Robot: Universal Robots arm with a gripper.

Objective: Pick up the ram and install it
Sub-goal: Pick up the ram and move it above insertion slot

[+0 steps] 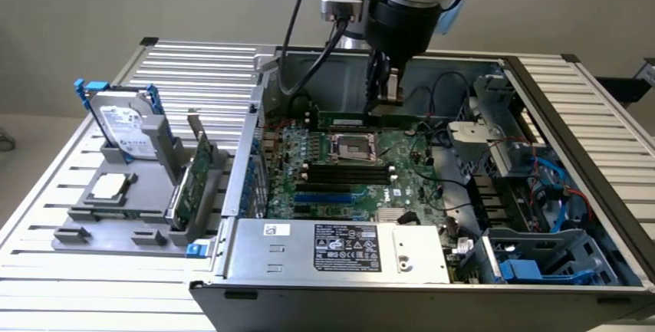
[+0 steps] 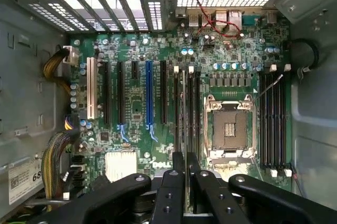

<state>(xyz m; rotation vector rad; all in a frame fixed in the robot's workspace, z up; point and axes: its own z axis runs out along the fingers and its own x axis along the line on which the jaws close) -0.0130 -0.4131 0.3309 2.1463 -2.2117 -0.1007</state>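
The ram (image 1: pixel 358 122) is a narrow green stick with a small white label, lying level inside the open computer case just beyond the CPU socket (image 1: pixel 354 146). My gripper (image 1: pixel 387 106) comes straight down onto its top edge and is shut on it. In the wrist view the black fingers (image 2: pixel 174 182) are pressed close together. The ram (image 2: pixel 182 113) shows edge-on as a thin line running away from them. It lines up with the long black memory slots (image 2: pixel 194 108) beside the CPU socket (image 2: pixel 230 126). Whether it touches a slot I cannot tell.
A grey fixture (image 1: pixel 103 217) at the exterior view's left holds a hard drive (image 1: pixel 128 125) and a wider green expansion card (image 1: pixel 190 179). Inside the case are the power supply (image 1: pixel 338 248), black cables (image 1: pixel 450 186), a blue drive cage (image 1: pixel 538 267) and more black slots (image 1: pixel 348 171).
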